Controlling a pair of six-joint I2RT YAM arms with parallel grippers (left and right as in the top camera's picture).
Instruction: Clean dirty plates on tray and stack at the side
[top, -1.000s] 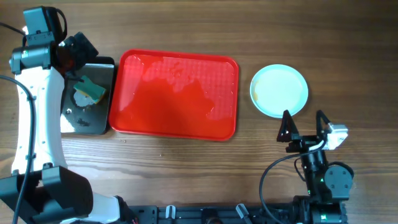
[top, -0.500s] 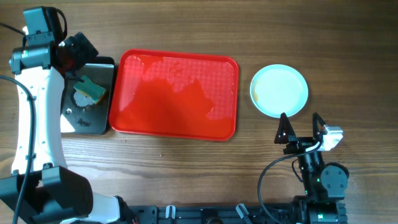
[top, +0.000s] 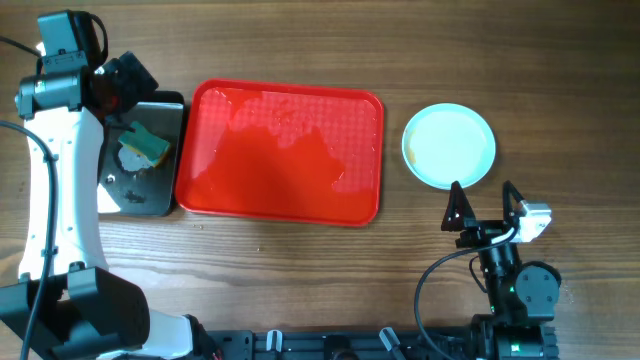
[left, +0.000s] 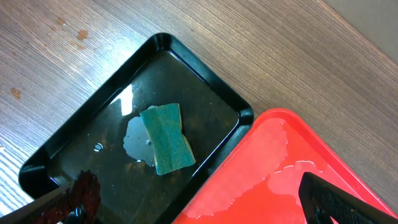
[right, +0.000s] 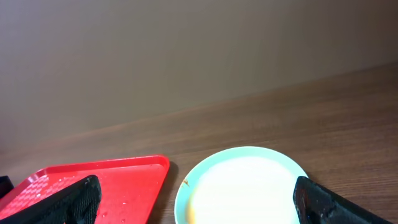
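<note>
The red tray (top: 280, 150) lies mid-table, wet, with no plates on it; it also shows in the left wrist view (left: 280, 180) and the right wrist view (right: 93, 180). Pale mint plates (top: 449, 146) sit to its right, seen from above as one round stack with a small orange mark on the left rim; I cannot tell how many. They also show in the right wrist view (right: 245, 186). My right gripper (top: 484, 205) is open and empty, just in front of the plates. My left gripper (left: 193, 208) is open and empty above the black tray (top: 165, 115).
The small black glossy tray (left: 81, 162) holds a green sponge (left: 166, 138) in a puddle of water, left of the red tray. The sponge (top: 150, 143) also shows from overhead. Bare wooden table surrounds everything.
My right gripper dipped slightly, then held still. The left arm has not moved.
</note>
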